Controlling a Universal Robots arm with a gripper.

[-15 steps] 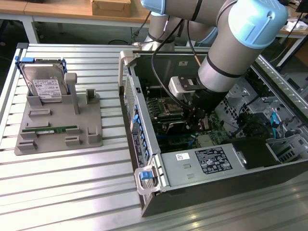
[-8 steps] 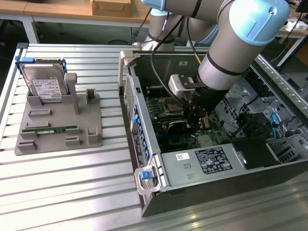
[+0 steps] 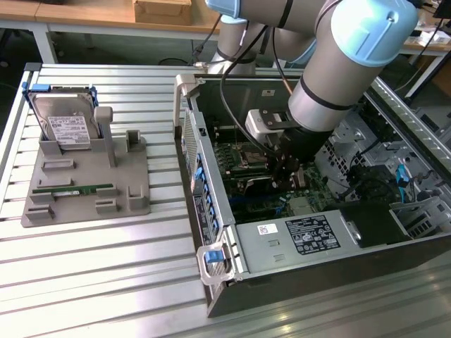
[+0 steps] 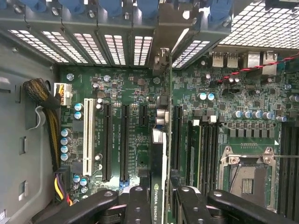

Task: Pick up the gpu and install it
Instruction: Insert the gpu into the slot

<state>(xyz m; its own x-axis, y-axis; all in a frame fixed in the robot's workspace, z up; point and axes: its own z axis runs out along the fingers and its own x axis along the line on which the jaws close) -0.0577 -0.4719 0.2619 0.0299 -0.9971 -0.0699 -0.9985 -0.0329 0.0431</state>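
In the wrist view my gripper [image 4: 159,192] is shut on the gpu [image 4: 159,156], a thin dark card seen edge-on with green lettering on its cooler face. A black finger [image 4: 138,200] presses on each side of it. The card stands upright over the green motherboard [image 4: 135,93], between two black expansion slots. Its silver bracket end [image 4: 161,58] reaches the slotted rear wall of the case. I cannot tell whether the card's edge sits in a slot. In the exterior view the gripper [image 3: 290,169] is down inside the open computer case [image 3: 211,211], above the motherboard.
A grey holder tray [image 3: 84,204] on the exterior view's left carries a silver hard drive [image 3: 63,123] and a green memory stick [image 3: 74,190]. In the case are the power supply [image 3: 310,236], a CPU socket [image 4: 247,175], a white slot [image 4: 87,144] and a cable bundle [image 4: 42,100].
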